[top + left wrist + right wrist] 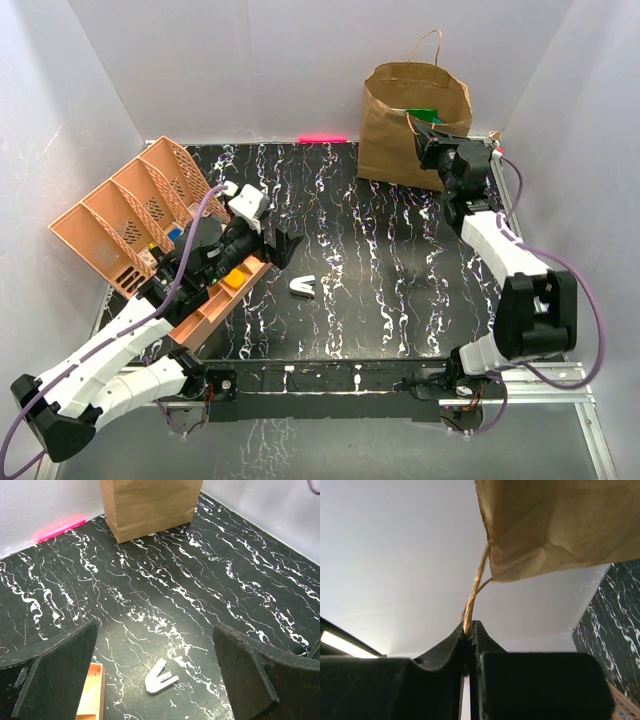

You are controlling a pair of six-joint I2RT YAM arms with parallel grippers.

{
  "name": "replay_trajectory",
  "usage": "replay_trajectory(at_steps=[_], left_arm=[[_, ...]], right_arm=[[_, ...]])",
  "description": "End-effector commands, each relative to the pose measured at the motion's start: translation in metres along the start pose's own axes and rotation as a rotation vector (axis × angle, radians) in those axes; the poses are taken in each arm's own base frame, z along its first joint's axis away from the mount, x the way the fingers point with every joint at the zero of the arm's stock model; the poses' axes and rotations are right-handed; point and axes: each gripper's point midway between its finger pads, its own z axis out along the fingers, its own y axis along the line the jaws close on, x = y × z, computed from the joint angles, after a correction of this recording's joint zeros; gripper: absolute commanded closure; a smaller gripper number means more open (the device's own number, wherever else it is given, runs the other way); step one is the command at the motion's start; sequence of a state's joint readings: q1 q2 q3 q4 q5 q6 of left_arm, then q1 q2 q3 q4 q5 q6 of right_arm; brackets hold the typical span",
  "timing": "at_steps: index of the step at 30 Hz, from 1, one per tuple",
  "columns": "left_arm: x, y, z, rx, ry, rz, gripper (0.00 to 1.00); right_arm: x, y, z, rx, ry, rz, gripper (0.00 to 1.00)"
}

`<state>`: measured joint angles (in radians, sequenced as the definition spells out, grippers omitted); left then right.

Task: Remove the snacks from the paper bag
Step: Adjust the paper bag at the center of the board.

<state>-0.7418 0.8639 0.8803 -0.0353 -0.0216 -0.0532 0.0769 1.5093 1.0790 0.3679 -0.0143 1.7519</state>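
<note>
Paper bag (405, 140) stands upright on the black marbled table (380, 290). The right gripper (470, 628) is clamped on its twisted handle (476, 587); the left gripper (155, 630) is spread wide.

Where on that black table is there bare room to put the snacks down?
Bare: the black stretch between the paper bag, the white piece and the right arm. Crowded: the left edge, with the orange tray and left arm.

Open desk (400, 290) runs between the orange tray (110, 220) and paper bag (395, 140), broken only by a small white clip (303, 288).
</note>
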Motion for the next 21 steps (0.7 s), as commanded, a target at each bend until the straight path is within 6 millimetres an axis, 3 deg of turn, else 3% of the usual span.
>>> replay_trajectory(at_steps=[1, 7, 11, 15, 21], left_arm=[[0.004, -0.002, 0.008, 0.011, -0.001, -0.013, 0.02], [0.018, -0.002, 0.021, 0.020, 0.048, -0.033, 0.02], [0.017, -0.008, 0.031, 0.031, 0.082, -0.098, 0.02], [-0.012, -0.027, 0.037, 0.091, 0.099, -0.228, 0.02], [-0.052, -0.064, 0.041, 0.266, 0.081, -0.390, 0.02]], right_arm=[[0.018, 0.019, -0.046, -0.003, 0.096, -0.072, 0.93], [0.031, 0.015, -0.118, 0.067, 0.181, -0.247, 0.93], [0.026, -0.006, -0.167, 0.178, 0.142, -0.401, 0.93], [0.018, -0.025, -0.213, 0.222, 0.130, -0.504, 0.93], [-0.006, -0.035, -0.275, 0.280, 0.049, -0.688, 0.93]])
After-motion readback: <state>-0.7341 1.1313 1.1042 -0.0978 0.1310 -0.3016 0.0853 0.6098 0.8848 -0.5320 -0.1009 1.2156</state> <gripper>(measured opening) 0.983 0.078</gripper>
